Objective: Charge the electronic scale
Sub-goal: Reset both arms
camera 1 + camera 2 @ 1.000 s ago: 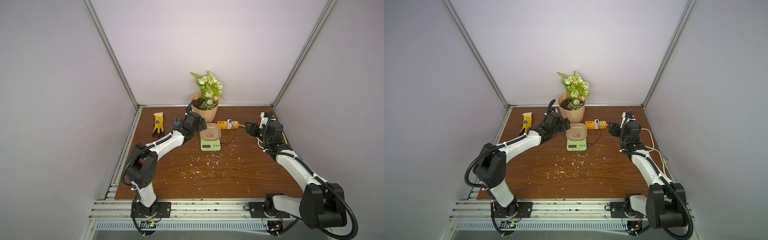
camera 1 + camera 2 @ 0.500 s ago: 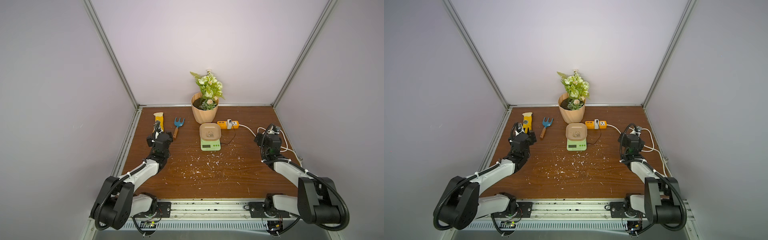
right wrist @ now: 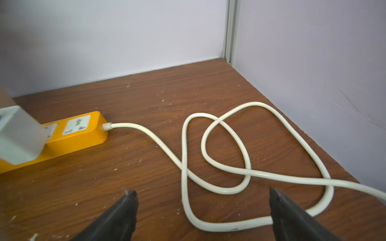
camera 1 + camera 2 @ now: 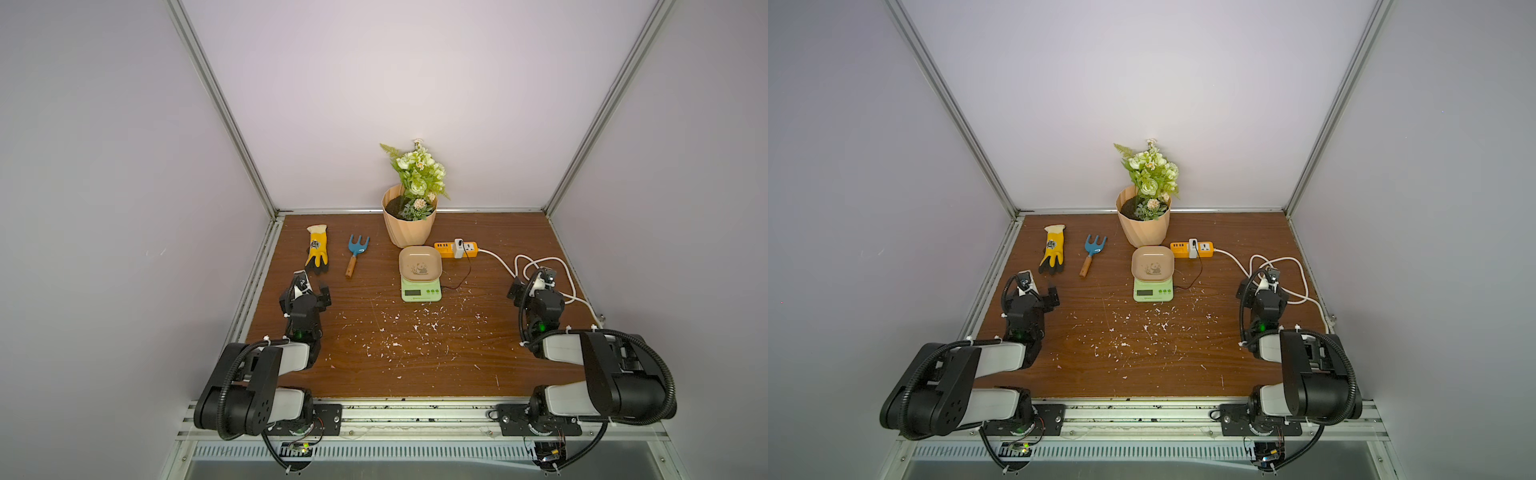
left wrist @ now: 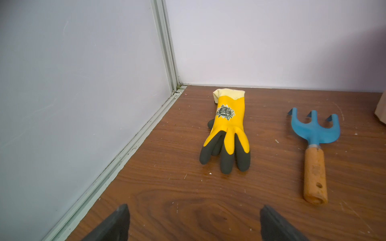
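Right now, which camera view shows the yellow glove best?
The left wrist view: the yellow glove lies close and unblocked near its middle, with label and dark tips clear. In both top views the glove is small, beside the blue fork. The right wrist view misses it.

Both arms have pulled back from the middle of the table. The left gripper (image 4: 312, 284), which a second ago reached in beside the electronic scale (image 4: 420, 279), is now folded close to its base, just short of the yellow glove (image 4: 317, 253). The right gripper (image 4: 532, 282) has backed off too and sits over the loops of white cable (image 4: 494, 257), while the blue hand fork (image 4: 355, 253), earlier hidden under the left arm, lies in plain sight.
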